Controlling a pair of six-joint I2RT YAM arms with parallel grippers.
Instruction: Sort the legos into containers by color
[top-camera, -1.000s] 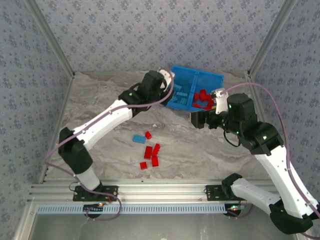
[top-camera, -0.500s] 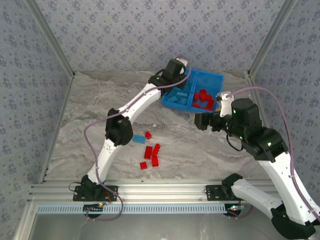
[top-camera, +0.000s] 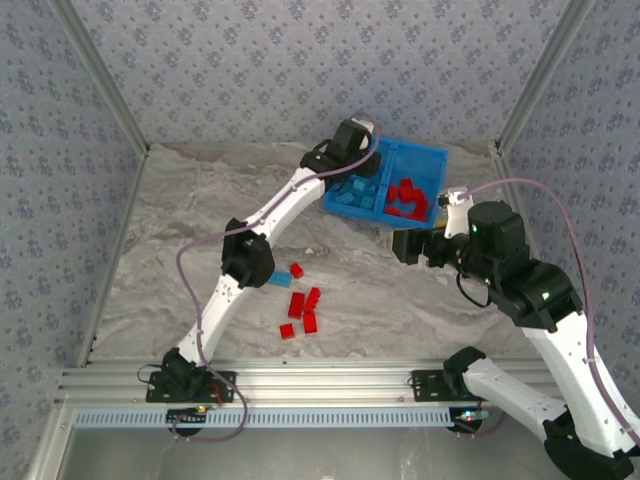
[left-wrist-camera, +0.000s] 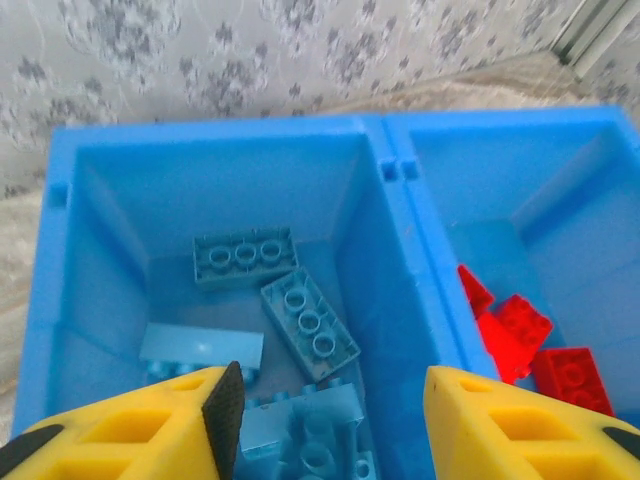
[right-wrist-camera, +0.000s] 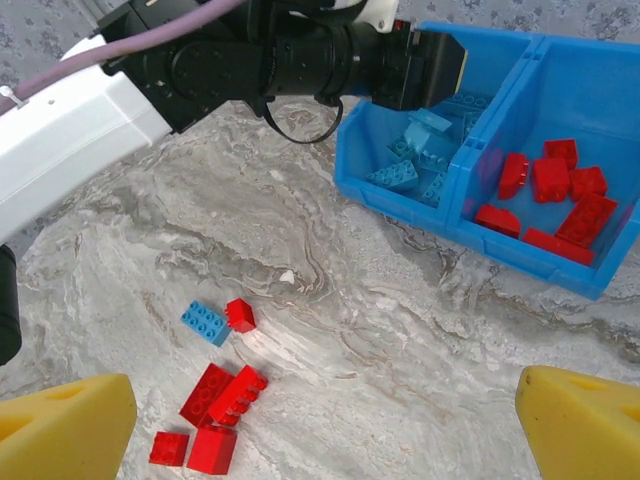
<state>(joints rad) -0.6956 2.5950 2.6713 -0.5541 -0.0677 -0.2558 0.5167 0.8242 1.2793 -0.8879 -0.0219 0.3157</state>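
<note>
From above the left claw (top-camera: 352, 148) hung over the bin (top-camera: 432, 155); its wrist view showed it spread, empty, above blue legos (left-wrist-camera: 310, 320) in the left compartment, so it should rise straight out; the right wrist view showed the right claw (right-wrist-camera: 325, 430) spread over red legos (right-wrist-camera: 222, 395) on the counter (right-wrist-camera: 400, 330); one second earlier the left claw was only at the bin's left edge.

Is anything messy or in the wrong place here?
Nothing looks broken or mixed up. The bin holds light blue legos on one side and red legos on the other. The only untidy bit is a few stray red bricks and one stray light blue brick lying loose on the table.
</note>
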